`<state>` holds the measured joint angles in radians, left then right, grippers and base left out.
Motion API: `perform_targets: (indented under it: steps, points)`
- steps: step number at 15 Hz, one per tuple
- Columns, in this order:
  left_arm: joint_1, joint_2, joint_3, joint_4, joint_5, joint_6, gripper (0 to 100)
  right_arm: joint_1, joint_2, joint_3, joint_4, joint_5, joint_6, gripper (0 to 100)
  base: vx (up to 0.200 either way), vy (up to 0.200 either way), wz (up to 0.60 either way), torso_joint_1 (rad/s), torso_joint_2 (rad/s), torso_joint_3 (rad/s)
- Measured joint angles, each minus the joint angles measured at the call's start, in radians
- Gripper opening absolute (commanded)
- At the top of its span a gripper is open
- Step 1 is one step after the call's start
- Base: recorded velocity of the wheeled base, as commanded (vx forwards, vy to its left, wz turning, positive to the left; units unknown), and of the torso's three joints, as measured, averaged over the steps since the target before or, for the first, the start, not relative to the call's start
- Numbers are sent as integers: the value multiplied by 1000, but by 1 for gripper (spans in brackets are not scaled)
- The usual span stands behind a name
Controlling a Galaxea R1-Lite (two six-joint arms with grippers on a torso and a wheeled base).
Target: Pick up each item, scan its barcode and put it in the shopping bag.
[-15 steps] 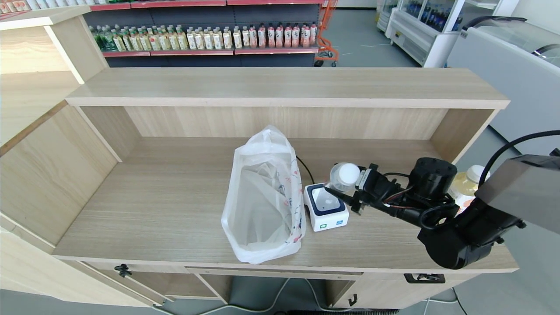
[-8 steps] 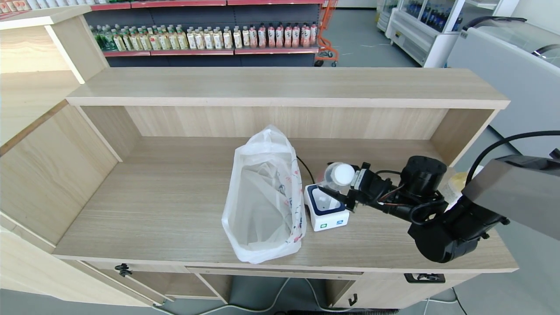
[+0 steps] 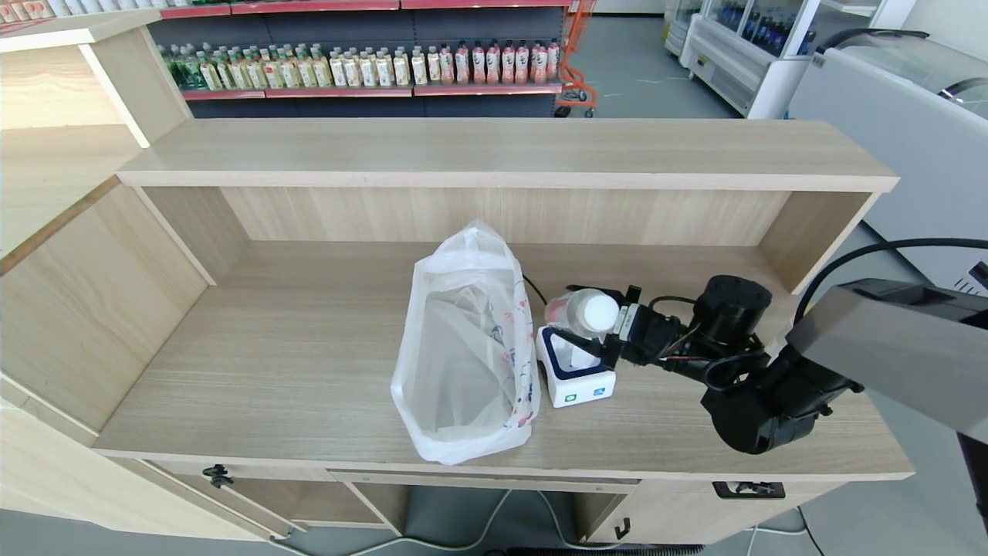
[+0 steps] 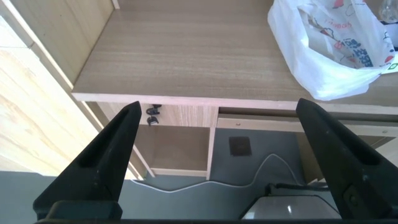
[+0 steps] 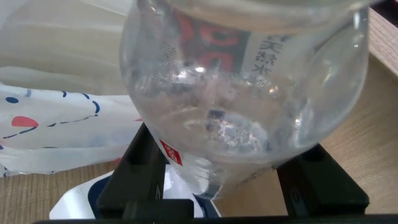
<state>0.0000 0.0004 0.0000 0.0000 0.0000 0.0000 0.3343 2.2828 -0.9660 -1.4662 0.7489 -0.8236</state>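
Observation:
A clear plastic bottle [image 3: 575,309] with a white cap is held tilted, cap up, in my right gripper [image 3: 596,328], which is shut on it just above the white and blue scanner [image 3: 575,371]. Up close in the right wrist view, the bottle [image 5: 242,81] sits between the dark fingers [image 5: 143,168], with the scanner [image 5: 81,199] beneath it. The white plastic shopping bag [image 3: 463,347] stands open just left of the scanner. My left gripper [image 4: 217,162] hangs open and holds nothing, in front of and above the counter's front edge, with the bag [image 4: 329,43] beyond it.
The wooden counter [image 3: 293,347] is boxed in by a raised ledge [image 3: 502,154] behind and side panels left and right. A black cable [image 3: 540,297] runs behind the scanner. Bare counter lies left of the bag.
My right gripper has carried the bottle leftward, from beside the scanner to over it and closer to the bag. The bag and scanner have stayed put.

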Motion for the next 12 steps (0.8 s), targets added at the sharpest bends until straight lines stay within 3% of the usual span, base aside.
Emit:
perform_targets:
  steps: [12]
  points:
    - [0, 0, 0, 0, 0, 0, 100, -2, 33, 9, -45, 30, -4, 0, 0, 0, 0, 0, 0, 0]
